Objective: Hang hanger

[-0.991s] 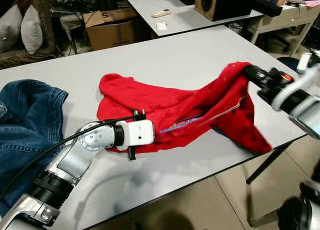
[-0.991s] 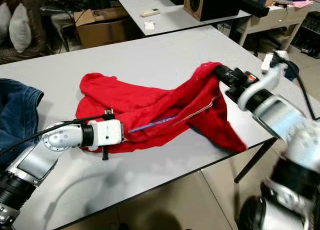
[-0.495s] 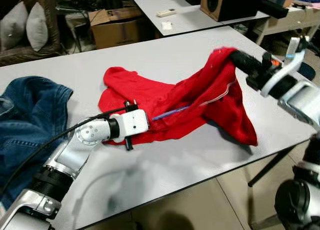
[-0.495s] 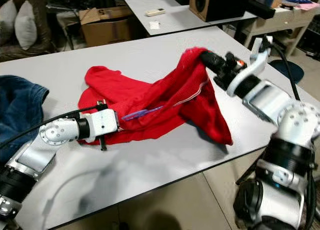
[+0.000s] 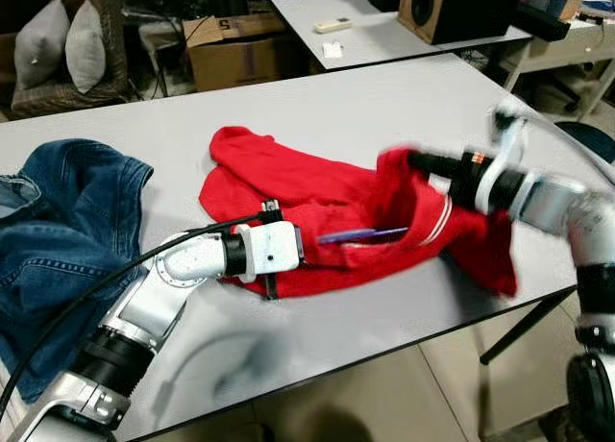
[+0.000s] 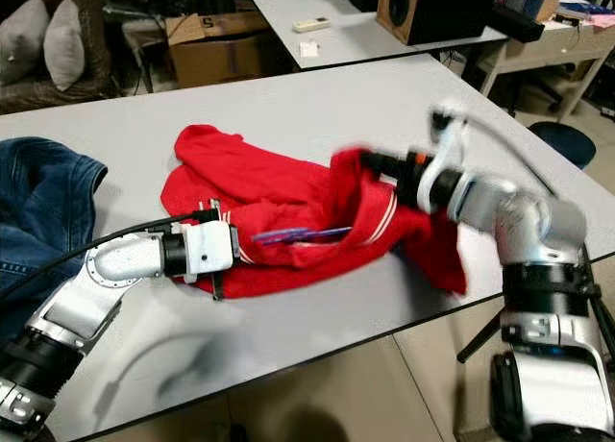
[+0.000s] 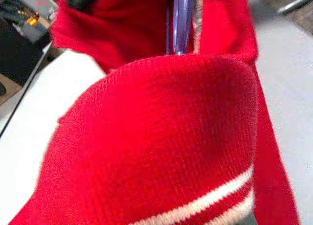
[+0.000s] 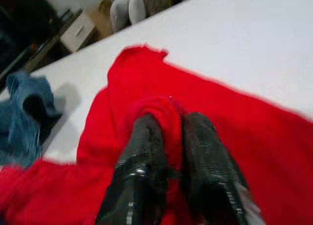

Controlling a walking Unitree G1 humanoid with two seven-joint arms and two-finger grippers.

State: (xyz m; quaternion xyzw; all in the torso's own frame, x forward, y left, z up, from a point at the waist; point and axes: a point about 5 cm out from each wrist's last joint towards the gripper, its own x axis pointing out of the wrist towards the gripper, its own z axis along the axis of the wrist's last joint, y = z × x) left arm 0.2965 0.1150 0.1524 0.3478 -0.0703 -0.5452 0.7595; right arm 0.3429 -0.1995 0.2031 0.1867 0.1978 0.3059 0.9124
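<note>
Threading purple hanger inside red sweater lying on grey table.
Pinching a sweater fold shut-fingered with right gripper; left gripper's spread unreadable, buried in cloth; risking fabric slipping, hanger snagging.

A red sweater with white stripes along its hem lies on a pale grey table. A purple-blue hanger pokes from it. Far left lies blue denim.
</note>
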